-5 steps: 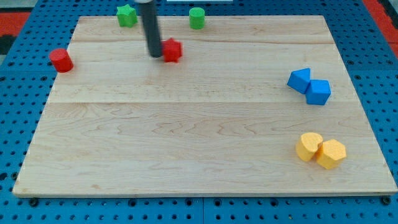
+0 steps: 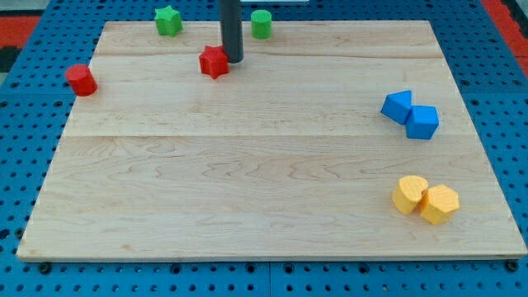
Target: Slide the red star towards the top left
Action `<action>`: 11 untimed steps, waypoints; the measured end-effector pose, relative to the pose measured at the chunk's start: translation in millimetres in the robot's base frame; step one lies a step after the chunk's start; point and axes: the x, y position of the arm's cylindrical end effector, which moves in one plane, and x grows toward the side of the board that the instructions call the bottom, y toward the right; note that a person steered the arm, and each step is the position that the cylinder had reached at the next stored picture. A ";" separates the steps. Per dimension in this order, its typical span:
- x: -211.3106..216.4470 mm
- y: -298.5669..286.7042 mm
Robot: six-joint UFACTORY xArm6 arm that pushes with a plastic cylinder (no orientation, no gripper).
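Tip-first, operator: my tip (image 2: pixel 233 60) sits down on the wooden board (image 2: pixel 247 181) near the view's top, just beside the red star (image 2: pixel 214 62) on the star's right-hand side, touching it or very nearly so; you cannot make out a gap between them. No jaws on this rig, only the straight dark rod, so nothing is clasped; it presses at most against the star's side. You will find the red star in the upper left part of the board, a little below the top edge. Outward from it: a green star (image 2: pixel 168 20) up and to the left at the board's top edge, and a green cylinder (image 2: pixel 261 23) up and to the right, just beyond the rod. A red cylinder (image 2: pixel 81 79) stands well to the left, at the left edge. Far off on the view's right, two blue blocks (image 2: pixel 410 114) sit touching one another, shapes hard to call. Below them, near the lower right corner, two yellow blocks (image 2: pixel 424 199) also touch. Blue pegboard (image 2: pixel 25 165) surrounds the board. No writing or labels can be read anywhere.
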 end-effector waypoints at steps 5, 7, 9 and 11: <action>60.3 -238.6; 88.9 -24.5; 37.1 61.1; 10.5 -30.6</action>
